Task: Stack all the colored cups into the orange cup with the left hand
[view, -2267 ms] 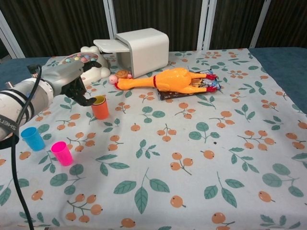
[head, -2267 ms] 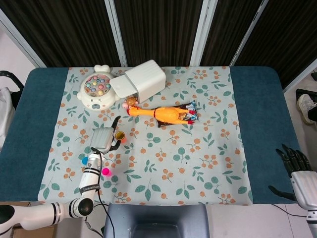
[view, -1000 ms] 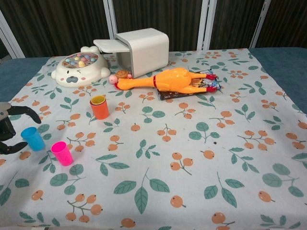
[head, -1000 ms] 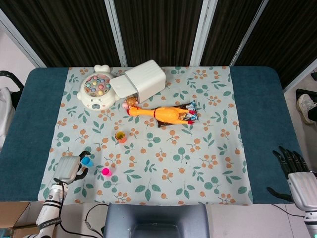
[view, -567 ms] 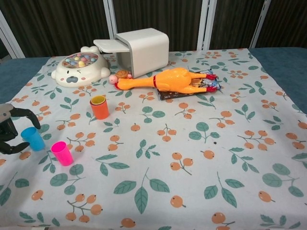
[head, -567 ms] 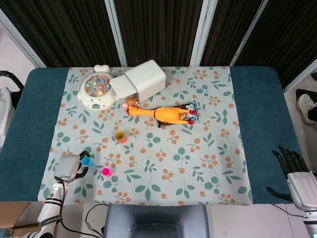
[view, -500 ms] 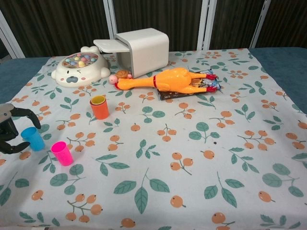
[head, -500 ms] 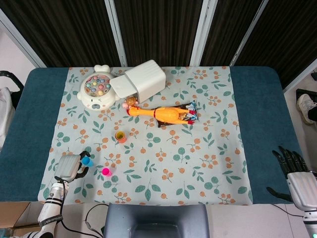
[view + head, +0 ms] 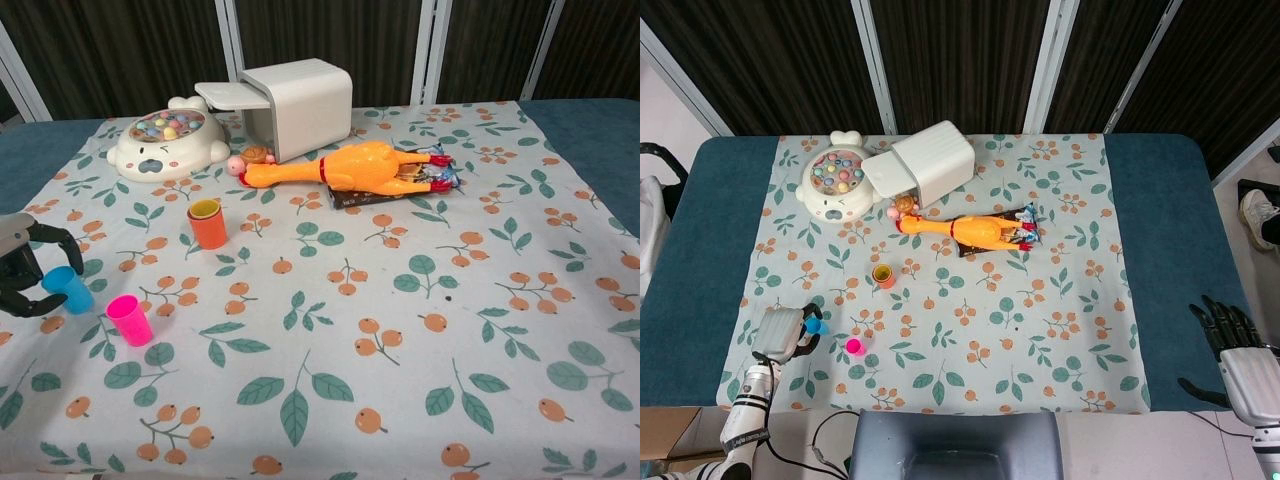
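Note:
The orange cup [image 9: 209, 228] [image 9: 883, 275] stands upright left of centre on the cloth, with a yellow cup nested inside it. A blue cup [image 9: 68, 289] [image 9: 814, 325] and a pink cup [image 9: 130, 319] [image 9: 853, 347] stand upright near the front left. My left hand [image 9: 25, 268] [image 9: 780, 332] is at the blue cup's left side, its fingers curved around the cup from behind and in front; the cup still stands on the cloth. My right hand [image 9: 1238, 352] hovers off the table's front right corner, fingers spread, holding nothing.
At the back stand a white tipped-over bin [image 9: 296, 107] and a white bear-shaped toy [image 9: 165, 146]. A yellow rubber chicken [image 9: 345, 166] lies across a dark packet [image 9: 400, 186] behind the orange cup. The flowered cloth [image 9: 400, 330] covers the table.
My left hand left the orange cup, dropped back to the front left, then edged right until its fingers came around the blue cup. The cups have not moved.

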Available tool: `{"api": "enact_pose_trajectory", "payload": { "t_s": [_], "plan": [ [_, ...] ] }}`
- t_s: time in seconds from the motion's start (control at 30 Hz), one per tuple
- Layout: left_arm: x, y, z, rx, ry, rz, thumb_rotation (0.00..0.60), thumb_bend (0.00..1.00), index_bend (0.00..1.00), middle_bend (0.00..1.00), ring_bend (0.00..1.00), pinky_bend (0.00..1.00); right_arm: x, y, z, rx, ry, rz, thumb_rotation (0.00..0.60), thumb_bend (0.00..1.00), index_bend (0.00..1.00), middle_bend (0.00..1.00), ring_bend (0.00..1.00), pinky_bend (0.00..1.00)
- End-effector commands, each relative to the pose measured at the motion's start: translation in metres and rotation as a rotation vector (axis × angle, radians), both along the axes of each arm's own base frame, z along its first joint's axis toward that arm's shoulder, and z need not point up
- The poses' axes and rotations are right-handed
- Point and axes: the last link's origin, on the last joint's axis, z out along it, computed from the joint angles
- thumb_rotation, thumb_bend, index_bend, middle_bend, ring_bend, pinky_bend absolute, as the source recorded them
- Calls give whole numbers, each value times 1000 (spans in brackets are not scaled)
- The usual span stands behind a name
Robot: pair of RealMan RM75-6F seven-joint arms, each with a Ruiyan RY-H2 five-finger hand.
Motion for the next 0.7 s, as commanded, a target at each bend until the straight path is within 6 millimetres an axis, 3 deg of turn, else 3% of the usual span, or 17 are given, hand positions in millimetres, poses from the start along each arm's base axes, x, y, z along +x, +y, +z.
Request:
{"api": "enact_pose_trajectory", "payload": {
  "t_s": [0.03,0.23,0.47,0.7],
  "plan": [
    [0,1,0,4,0,1,600,345,496,1000,1000,1000,0,0,0,1,1,0,600,205,0,0,0,0],
    [17,12,12,52,-37,-31,600,345,505,1000,1000,1000,0,0,-1,3,3,1,600,205,0,0,0,0],
    [78,41,27,118,-148,-119,600,347,507,1000,1000,1000,1,0,-3,8,10,1,600,205,0,0,0,0],
    [125,67,8,132,-175,-138,600,348,506,1000,1000,1000,0,-1,-2,6,7,-1,600,204,0,0,0,0]
  ]
}}
